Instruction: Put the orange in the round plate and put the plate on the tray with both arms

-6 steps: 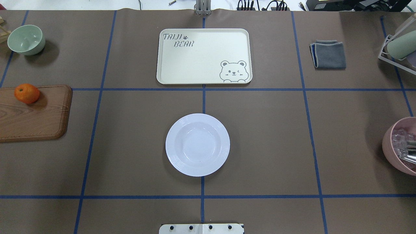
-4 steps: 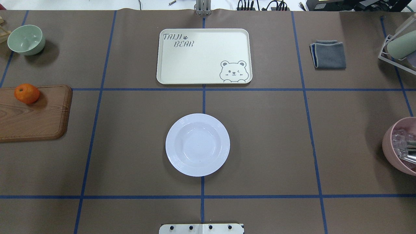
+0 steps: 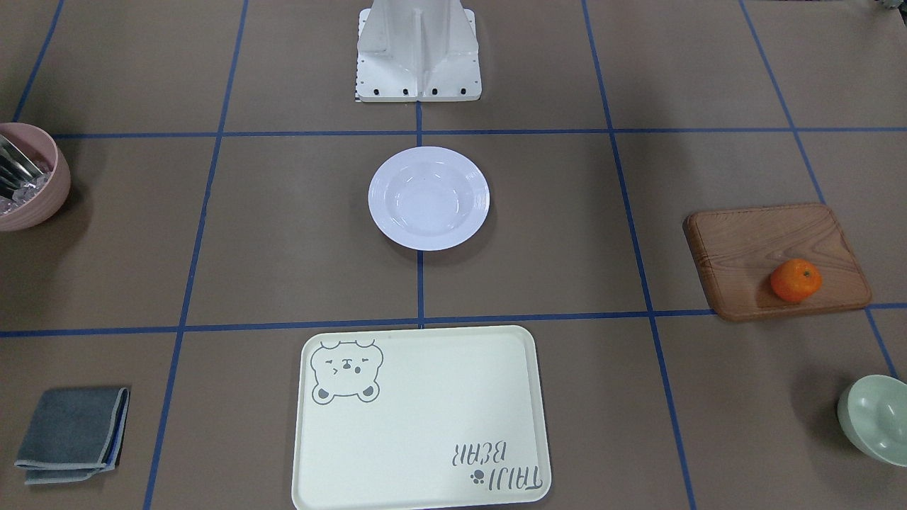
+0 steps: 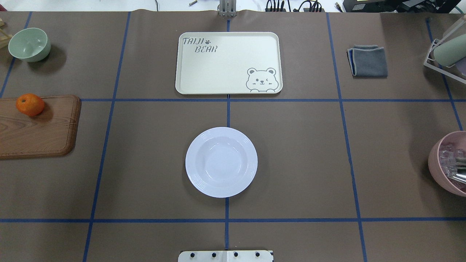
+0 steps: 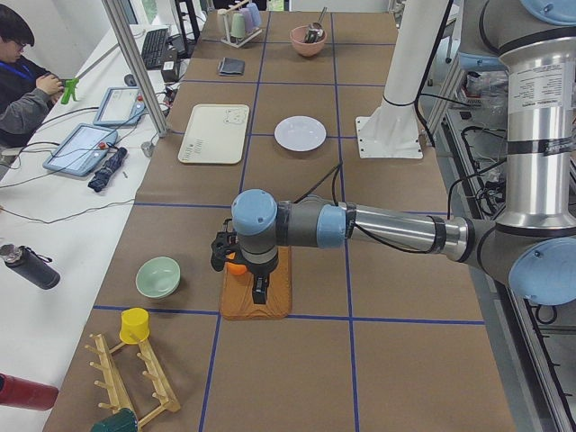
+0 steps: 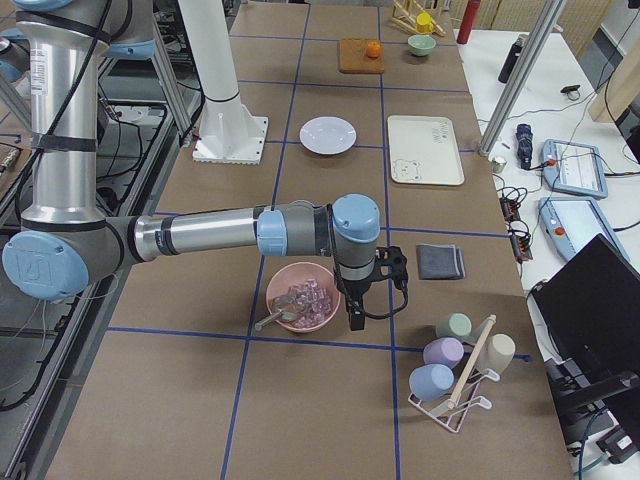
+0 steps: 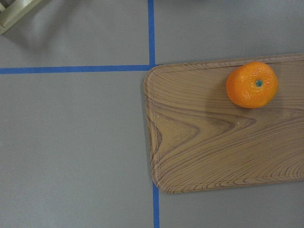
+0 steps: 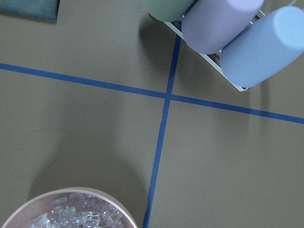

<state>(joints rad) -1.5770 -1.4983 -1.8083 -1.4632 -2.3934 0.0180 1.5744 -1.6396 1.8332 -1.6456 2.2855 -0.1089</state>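
My left claw [image 5: 264,278] hangs over the wooden cutting board [image 7: 213,147], how wide open I cannot tell, so I should centre on the orange [image 7: 251,84] sitting near the board's corner, come straight down and close gently lest it roll

Bright, even overhead light; no harsh glare. In overhead view, soft shadows fall to right of green bowl [image 4: 29,44] and round plate [image 4: 221,162]. Faint sheen in plate's well. Wrist views sharp: orange [image 7: 251,84] peel texture crisp. Broad diffuse shadow on tabletop [image 8: 228,166] beside pink bowl [image 8: 71,191]. Side views slightly wide-angle.
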